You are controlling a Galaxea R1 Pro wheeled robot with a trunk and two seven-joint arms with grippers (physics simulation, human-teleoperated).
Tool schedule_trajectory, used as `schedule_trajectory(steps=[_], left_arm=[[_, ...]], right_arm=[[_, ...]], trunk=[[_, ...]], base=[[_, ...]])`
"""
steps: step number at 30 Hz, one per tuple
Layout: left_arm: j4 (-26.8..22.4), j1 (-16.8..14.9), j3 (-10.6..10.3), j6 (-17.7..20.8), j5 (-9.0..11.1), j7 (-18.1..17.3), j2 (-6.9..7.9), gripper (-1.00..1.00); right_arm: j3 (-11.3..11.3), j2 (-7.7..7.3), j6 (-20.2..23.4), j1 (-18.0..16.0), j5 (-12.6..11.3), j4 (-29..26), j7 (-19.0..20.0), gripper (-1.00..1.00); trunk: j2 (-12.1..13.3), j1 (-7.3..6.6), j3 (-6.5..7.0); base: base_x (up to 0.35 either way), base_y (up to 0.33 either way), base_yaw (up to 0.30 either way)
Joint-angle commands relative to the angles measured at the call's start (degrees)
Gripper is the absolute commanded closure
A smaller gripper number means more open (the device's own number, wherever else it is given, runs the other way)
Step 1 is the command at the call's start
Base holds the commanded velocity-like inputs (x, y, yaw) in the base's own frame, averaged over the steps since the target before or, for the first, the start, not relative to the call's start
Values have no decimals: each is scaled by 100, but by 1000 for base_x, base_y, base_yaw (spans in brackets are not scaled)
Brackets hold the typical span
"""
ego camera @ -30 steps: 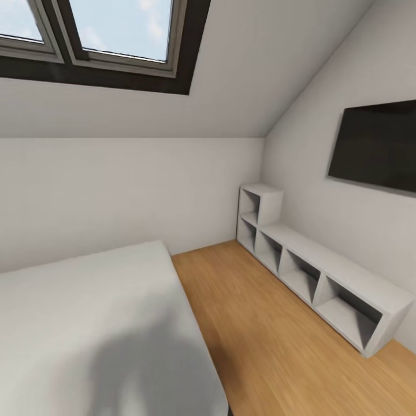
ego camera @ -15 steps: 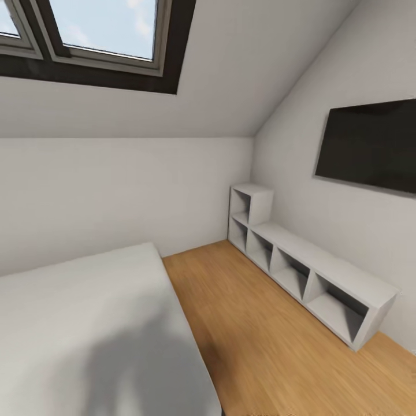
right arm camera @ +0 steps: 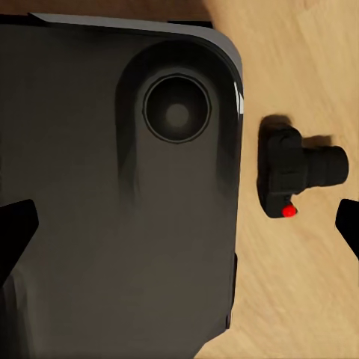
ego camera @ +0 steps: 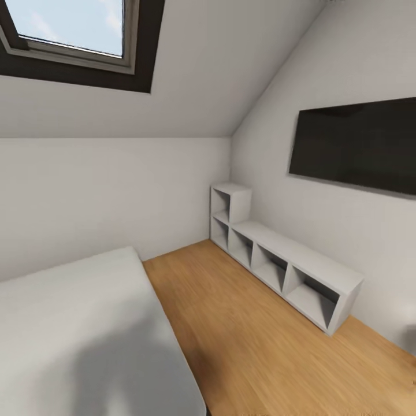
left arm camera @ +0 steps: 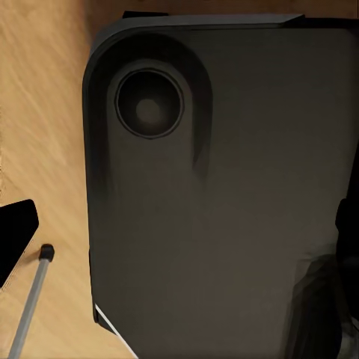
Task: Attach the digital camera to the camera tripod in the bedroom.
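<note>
The digital camera (right arm camera: 288, 172), small and black with a red button, lies on the light wood floor beside my dark base (right arm camera: 120, 187) in the right wrist view. My right gripper (right arm camera: 179, 224) hangs open above the base, its black fingertips (right arm camera: 16, 223) far apart, and the camera sits close to one of them. One silver leg with a black foot, part of the camera tripod (left arm camera: 30, 299), crosses a corner of the left wrist view. My left gripper (left arm camera: 179, 239) is open, one fingertip (left arm camera: 15, 239) close to that leg.
The head view looks into the bedroom: a white bed (ego camera: 69, 323) at the near left, white cube shelves (ego camera: 277, 260) along the right wall under a black wall screen (ego camera: 358, 144), and a dark-framed skylight (ego camera: 69, 29). Wood floor (ego camera: 242, 335) runs between bed and shelves.
The head view has turned to the right, so bed, shelves, screen and skylight all sit further left in the picture. Nothing in the room itself has moved.
</note>
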Motion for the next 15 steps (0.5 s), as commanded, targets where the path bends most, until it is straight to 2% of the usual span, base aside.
schedule_trajectory(steps=[1, 15], left_arm=[[-5, 2, 9, -12, 14, -3, 0, -100], [-2, 2, 9, -12, 17, -3, 0, -100]], right_arm=[[4, 0, -16, -1, 2, 0, -2, -100], [4, 0, -15, -1, 1, 0, -2, -100]], trunk=[[-2, 0, -4], [-2, 0, -4]], base=[[0, 0, -242], [0, 0, -232]])
